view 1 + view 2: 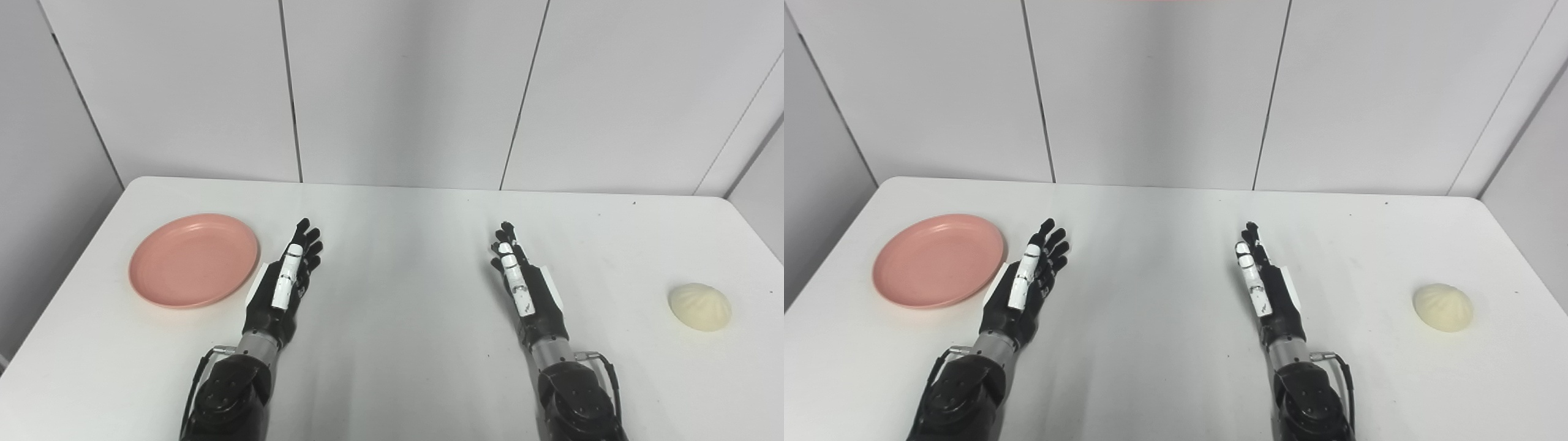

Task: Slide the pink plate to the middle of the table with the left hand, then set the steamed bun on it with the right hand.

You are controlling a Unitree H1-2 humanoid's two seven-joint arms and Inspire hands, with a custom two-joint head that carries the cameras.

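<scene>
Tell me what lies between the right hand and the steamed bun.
Nothing: only bare white table separates the right hand from the steamed bun. Both eye views show that stretch unobstructed.

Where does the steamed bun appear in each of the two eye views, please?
Left eye view: the steamed bun lies near the right edge, on the table.
Right eye view: the steamed bun lies further in from the right edge.
Shared landmark: the right hand, to the left of the bun in both.
</scene>
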